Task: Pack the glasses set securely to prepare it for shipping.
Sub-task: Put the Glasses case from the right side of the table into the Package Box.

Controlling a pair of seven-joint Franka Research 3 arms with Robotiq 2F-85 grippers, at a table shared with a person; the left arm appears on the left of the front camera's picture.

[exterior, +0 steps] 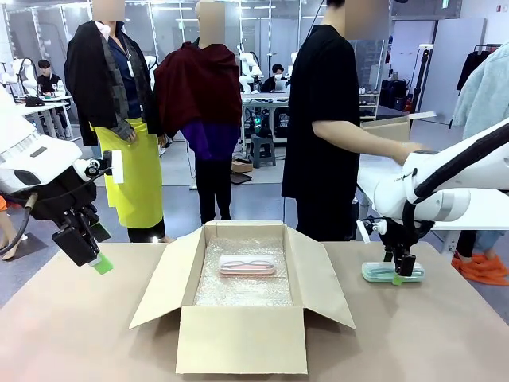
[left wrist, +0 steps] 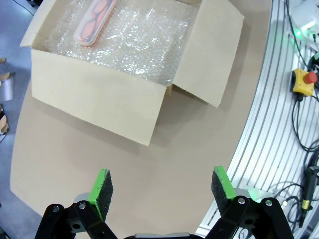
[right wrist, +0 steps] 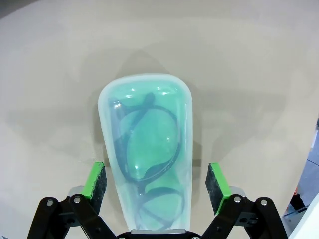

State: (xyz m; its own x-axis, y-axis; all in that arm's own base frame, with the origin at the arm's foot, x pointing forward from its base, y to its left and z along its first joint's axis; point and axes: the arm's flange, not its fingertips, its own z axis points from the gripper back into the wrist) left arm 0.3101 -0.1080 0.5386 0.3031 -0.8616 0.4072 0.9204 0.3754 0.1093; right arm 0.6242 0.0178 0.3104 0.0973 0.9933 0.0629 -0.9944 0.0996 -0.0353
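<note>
Right gripper (right wrist: 157, 180) straddles the mint green case (right wrist: 147, 144) on the desk (exterior: 64, 318), pads clear of its sides. Pink case (exterior: 247, 265) already lies on bubble wrap (exterior: 238, 291) in the open box (exterior: 238, 338); left gripper (left wrist: 162, 186) hangs wide, empty. Roughly halfway, I'd say.

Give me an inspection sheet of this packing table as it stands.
Surface: brown table, carrying an open cardboard box.
Job's things: pink case on bubble wrap inside the box; mint green case on the table, right of the box.
Clutter: nothing seen.
Grippers: left gripper open above the table; right gripper open, astride the mint green case.
Cables: black cables beside a red button, off the table's edge.
Surroundings: person standing at the far side.
</note>
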